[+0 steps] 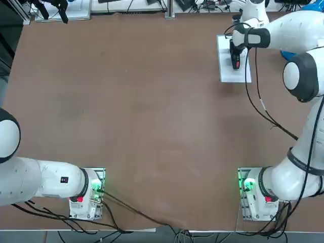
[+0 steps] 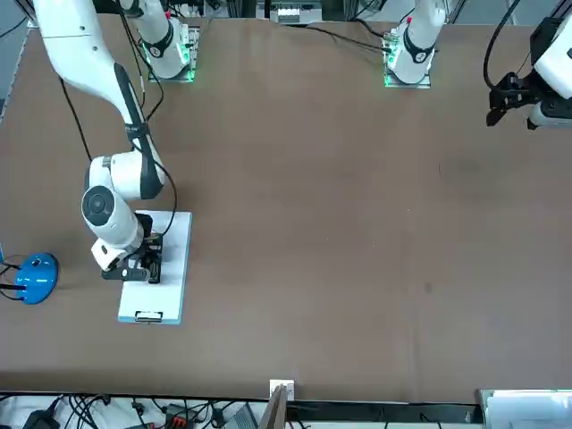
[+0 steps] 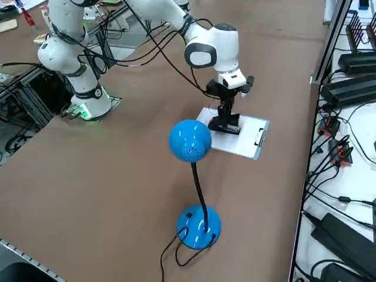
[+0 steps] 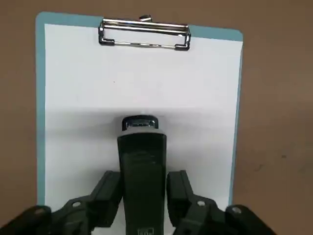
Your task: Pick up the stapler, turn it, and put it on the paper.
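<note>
The stapler (image 4: 141, 171) is clamped between the fingers of the right gripper (image 4: 142, 193), low over the paper (image 4: 78, 98). It should be set down flat before the fingers are released.

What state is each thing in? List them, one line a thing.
Stapler: closed, lying along the paper, between the end effector's fingers.
Paper: flat on the table, held under the clip.
Clip: shut over the paper's short edge.
Right end effector: low over the paper, fingers against the stapler's sides.
Lamp: upright beside the paper; whether it is lit cannot be told.
</note>
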Controlling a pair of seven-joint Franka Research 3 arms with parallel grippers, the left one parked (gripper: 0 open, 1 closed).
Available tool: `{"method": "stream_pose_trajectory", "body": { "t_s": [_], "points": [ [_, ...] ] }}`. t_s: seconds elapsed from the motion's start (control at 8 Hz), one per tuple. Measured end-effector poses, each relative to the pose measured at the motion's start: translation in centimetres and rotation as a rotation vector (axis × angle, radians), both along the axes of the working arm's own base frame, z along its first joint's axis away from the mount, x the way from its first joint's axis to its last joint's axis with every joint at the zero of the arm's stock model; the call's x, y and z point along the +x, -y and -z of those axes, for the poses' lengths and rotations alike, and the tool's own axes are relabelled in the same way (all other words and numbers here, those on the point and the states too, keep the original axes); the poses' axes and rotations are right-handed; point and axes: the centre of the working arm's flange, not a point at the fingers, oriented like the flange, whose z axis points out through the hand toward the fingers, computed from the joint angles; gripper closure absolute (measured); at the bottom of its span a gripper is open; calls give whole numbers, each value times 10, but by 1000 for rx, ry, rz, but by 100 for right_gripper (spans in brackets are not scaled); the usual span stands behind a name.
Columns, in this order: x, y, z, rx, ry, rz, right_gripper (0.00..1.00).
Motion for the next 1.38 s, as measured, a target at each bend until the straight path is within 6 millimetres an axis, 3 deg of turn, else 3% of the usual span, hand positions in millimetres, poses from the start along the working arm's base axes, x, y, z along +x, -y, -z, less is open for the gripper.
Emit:
{"method": "stream_pose_trajectory", "body": {
  "t_s": [0.25,0.38,0.62,0.88,1.38],
  "points": [
    [2,2,-21,-2,8,7,5],
    [2,5,-48,-7,-4,19,0],
    [-4,17,-127,-10,-2,57,0],
    [-20,43,-203,-10,-16,115,0],
    [-72,68,-323,92,-59,178,0]
  ]
}}
